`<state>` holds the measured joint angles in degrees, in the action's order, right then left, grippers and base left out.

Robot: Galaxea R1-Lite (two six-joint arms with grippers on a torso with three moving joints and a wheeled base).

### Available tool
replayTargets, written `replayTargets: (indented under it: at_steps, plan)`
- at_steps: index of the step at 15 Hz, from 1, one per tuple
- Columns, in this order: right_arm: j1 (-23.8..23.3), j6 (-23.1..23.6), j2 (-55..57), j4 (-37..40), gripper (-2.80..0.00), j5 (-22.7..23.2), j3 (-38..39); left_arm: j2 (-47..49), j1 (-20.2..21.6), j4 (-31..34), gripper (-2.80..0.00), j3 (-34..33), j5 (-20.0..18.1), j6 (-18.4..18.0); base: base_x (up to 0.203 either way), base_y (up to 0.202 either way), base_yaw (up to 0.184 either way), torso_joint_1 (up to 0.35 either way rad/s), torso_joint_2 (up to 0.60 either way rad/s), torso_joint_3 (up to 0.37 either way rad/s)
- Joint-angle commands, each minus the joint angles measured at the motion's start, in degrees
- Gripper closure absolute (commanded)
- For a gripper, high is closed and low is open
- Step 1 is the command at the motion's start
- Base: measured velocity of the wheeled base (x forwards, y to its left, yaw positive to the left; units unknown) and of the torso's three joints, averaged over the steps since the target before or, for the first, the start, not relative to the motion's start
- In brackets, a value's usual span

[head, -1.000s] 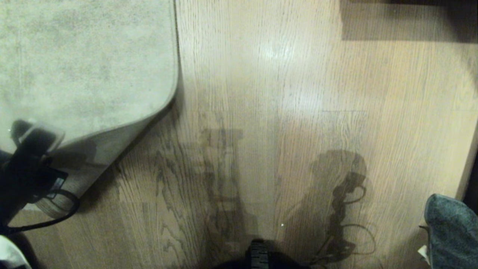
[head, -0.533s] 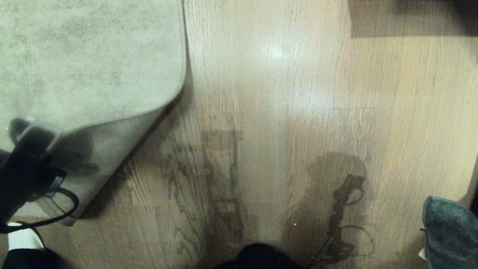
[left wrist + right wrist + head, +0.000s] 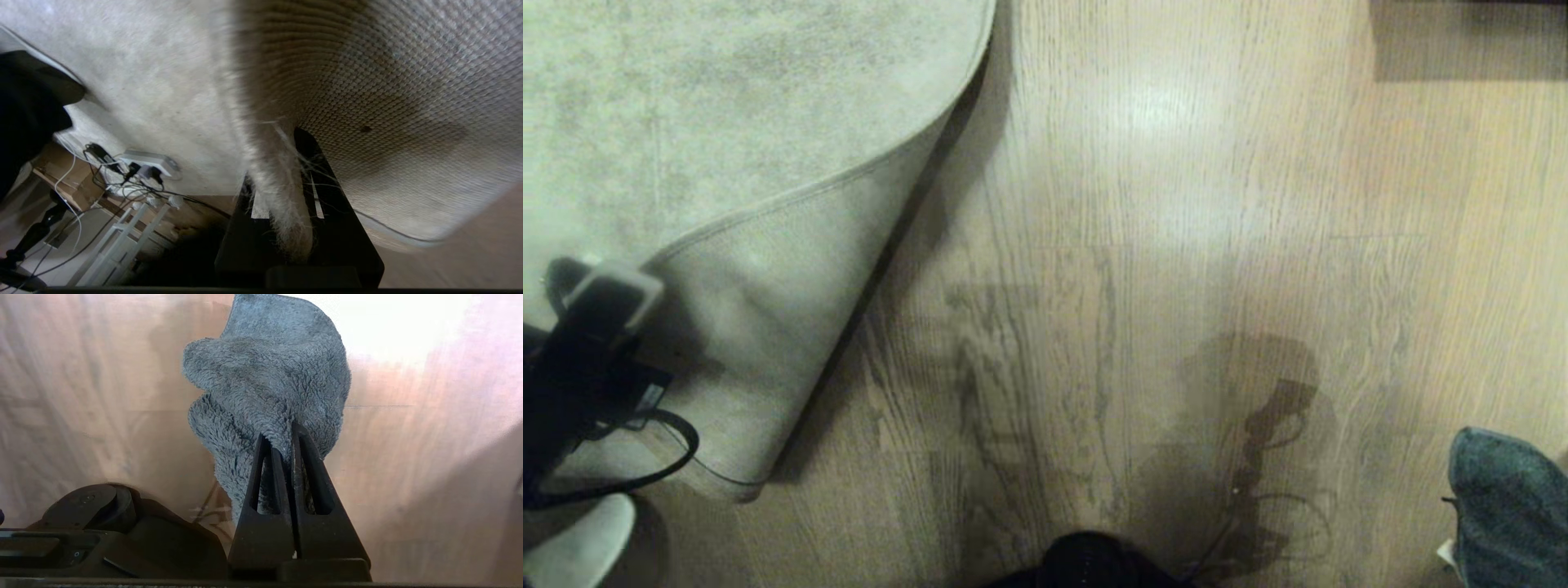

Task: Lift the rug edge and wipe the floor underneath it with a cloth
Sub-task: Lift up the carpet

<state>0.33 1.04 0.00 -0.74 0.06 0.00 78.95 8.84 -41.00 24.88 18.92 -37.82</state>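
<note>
The pale grey-beige rug (image 3: 727, 98) lies at the left, its corner folded back so the woven underside (image 3: 776, 327) faces up over the wooden floor (image 3: 1176, 245). The rug edge (image 3: 809, 186) runs diagonally across the fold. My left gripper (image 3: 605, 286) is at the far left, shut on the rug edge (image 3: 282, 196), whose fuzzy border sits between the black fingers (image 3: 318, 171). My right gripper (image 3: 282, 437) is shut on the dark grey-teal cloth (image 3: 269, 375), which hangs above the floor. The cloth (image 3: 1511, 506) shows at the lower right of the head view.
A dark block of furniture (image 3: 1470, 41) sits at the far right. My own dark base (image 3: 1086, 563) is at the bottom middle. A white power strip with cables (image 3: 147, 161) and a white frame (image 3: 122, 232) lie beyond the rug. A pale object (image 3: 580, 543) is at the lower left.
The whole floor scene has slid to the right in the head view. The folded-back flap of the rug has grown, showing more underside. Both arms keep their pose and their grips.
</note>
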Motion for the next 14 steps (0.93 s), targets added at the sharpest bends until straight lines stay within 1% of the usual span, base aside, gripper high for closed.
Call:
replayTargets:
  at_steps: [1,5,11,12,14]
  plan:
    - [0.02,0.02,0.07,-0.05,0.00,0.02,0.00,0.16,0.04,-0.13,0.00,-0.10,0.24,-0.23,0.000,0.194,-0.003,-0.002,0.00,-0.002]
    - [0.02,0.02,0.00,-0.05,0.00,0.02,0.00,0.16,0.04,-0.14,0.00,-0.10,0.24,-0.23,0.000,0.171,-0.001,0.002,0.00,0.003]
    - [0.10,0.02,0.00,-0.05,0.00,0.02,0.00,0.42,0.46,0.04,0.00,0.35,0.07,-0.17,0.000,0.009,0.000,0.001,0.00,0.000]
    - [0.02,0.02,0.00,-0.05,0.00,0.02,0.00,0.38,0.48,-0.21,0.00,-0.05,0.14,0.33,0.000,0.000,0.000,0.000,0.00,0.000]
    - [0.02,0.02,0.00,-0.05,0.00,0.02,0.00,0.34,0.66,-0.22,0.00,-0.45,0.25,2.93,0.000,0.000,0.000,0.000,0.00,0.000]
